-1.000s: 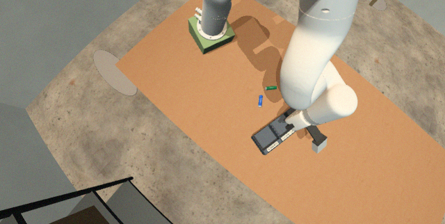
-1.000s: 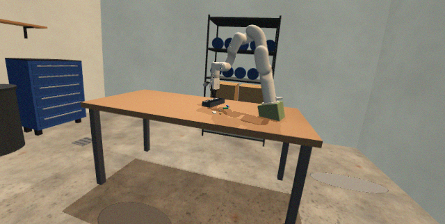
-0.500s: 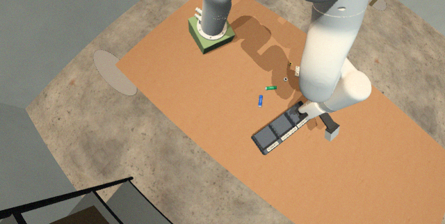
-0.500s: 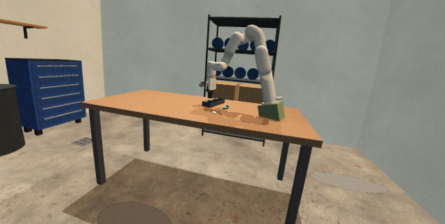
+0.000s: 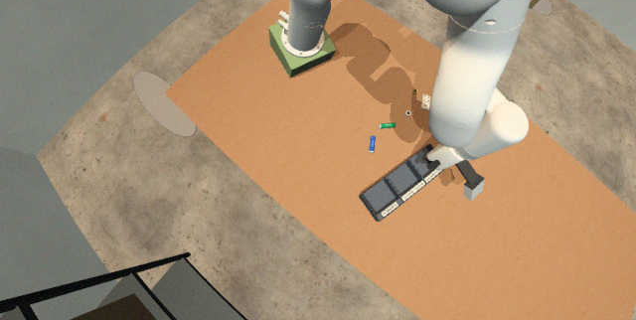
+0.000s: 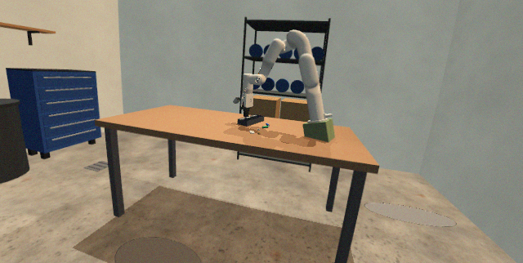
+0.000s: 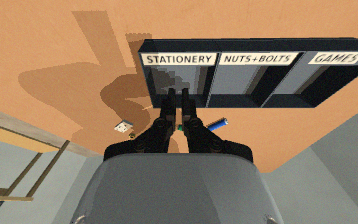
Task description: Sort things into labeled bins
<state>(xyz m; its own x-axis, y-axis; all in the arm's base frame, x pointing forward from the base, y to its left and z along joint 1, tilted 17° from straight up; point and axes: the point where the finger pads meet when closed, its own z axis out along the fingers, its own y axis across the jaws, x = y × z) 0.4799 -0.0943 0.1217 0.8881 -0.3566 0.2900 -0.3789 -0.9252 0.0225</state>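
Three joined dark bins carry labels: STATIONERY (image 5: 432, 176) (image 7: 179, 59), NUTS+BOLTS (image 5: 413, 191) (image 7: 256, 59) and GAMES (image 5: 390, 210) (image 7: 337, 58). My gripper (image 6: 246, 113) (image 7: 178, 97) points down at the STATIONERY bin. Its fingers are nearly together, with nothing visible between them. A blue battery (image 5: 372, 144) (image 7: 218, 124) and a green battery (image 5: 387, 125) (image 7: 180, 128) lie on the table beside the bins. A small grey ring-like nut (image 5: 407, 113), a small brass piece (image 5: 414, 90) (image 7: 132, 135) and a white spotted tile (image 5: 425, 101) (image 7: 123, 126) lie farther off. No thing shows in the visible parts of the bins.
The green arm base (image 5: 298, 60) (image 6: 319, 130) stands on the orange table top (image 5: 278, 126) (image 6: 172, 120). The arm hangs over the table and hides part of it in the top view. A black shelf rack (image 6: 288, 24) stands behind the table.
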